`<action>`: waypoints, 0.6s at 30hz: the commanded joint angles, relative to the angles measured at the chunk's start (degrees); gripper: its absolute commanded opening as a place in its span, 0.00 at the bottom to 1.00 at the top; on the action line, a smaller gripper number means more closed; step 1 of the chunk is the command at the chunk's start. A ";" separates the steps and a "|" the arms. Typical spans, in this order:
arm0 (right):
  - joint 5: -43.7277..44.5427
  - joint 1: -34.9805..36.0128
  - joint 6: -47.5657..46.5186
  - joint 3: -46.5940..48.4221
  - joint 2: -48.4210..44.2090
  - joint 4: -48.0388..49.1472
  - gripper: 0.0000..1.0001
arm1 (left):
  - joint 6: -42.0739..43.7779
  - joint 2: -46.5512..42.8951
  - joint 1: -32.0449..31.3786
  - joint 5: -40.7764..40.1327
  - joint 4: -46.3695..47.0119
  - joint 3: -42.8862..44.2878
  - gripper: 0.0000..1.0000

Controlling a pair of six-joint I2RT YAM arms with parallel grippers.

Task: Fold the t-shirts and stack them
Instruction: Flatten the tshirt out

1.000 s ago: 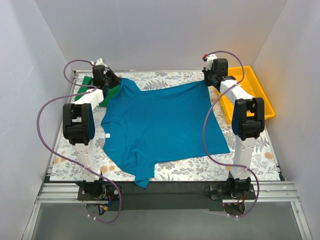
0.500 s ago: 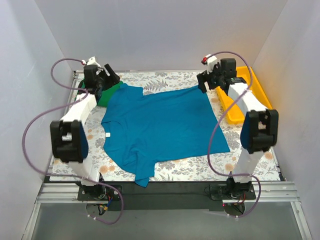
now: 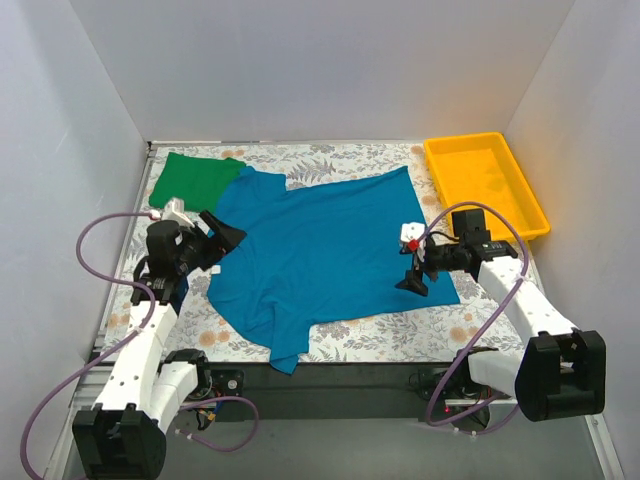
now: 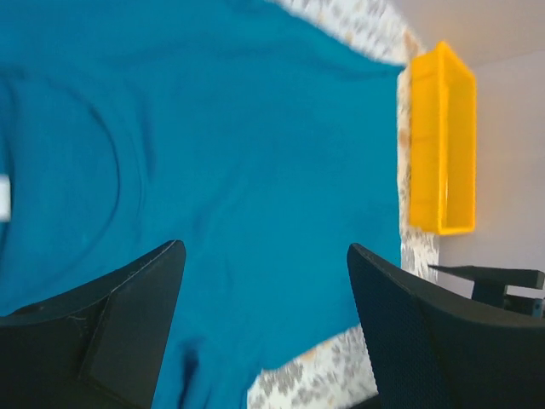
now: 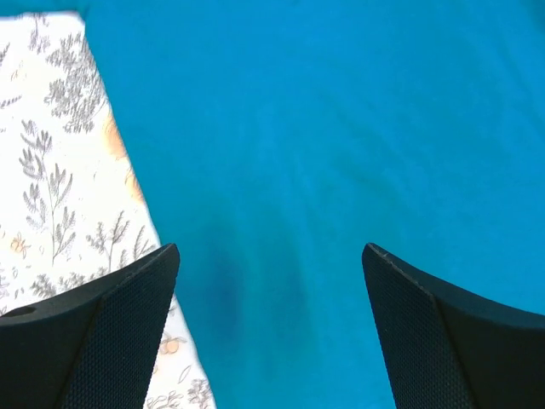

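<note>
Left arm: folded low, elbow by the near-left corner, forearm slanting up and inward.
Left gripper [image 3: 227, 238]: at the left side of the teal shirt [image 3: 320, 250], near the collar, pointing right across the cloth.
Left jaws: spread wide, nothing between them; in the wrist view mostly teal cloth behind the gap.
Right arm: elbow low at the near-right corner, forearm reaching inward and left.
Right gripper [image 3: 411, 277]: over the right edge of the teal shirt, tilted down.
Right jaws: spread wide, gripping nothing; teal cloth and a strip of mat [image 5: 51, 170] below in the wrist view.
Contact with cloth: none for either gripper.
Teal shirt: spread flat in the middle of the mat, collar to the left, one sleeve reaching the near edge, the far-left sleeve lying against the green shirt [image 3: 193, 180].
Green shirt: folded flat in the far-left corner, apart from both grippers.
Tray [image 3: 527, 192]: far-right corner, on the mat, well apart from the right gripper.
</note>
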 commanded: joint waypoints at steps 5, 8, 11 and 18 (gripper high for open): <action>7.52 0.14 -5.27 -4.09 -0.63 -0.37 0.91 | -9.25 1.38 0.36 7.56 -11.16 -5.50 0.76; 10.78 0.14 -2.64 -3.65 1.92 0.68 0.88 | -8.99 4.72 0.36 6.41 -13.01 -5.77 0.74; 11.40 0.06 0.44 -3.21 4.38 1.38 0.86 | -9.52 7.62 0.19 6.50 -15.03 -5.42 0.67; 12.63 -0.03 2.30 -3.03 5.27 2.26 0.84 | -10.66 5.70 -3.76 3.25 -20.74 -3.93 0.66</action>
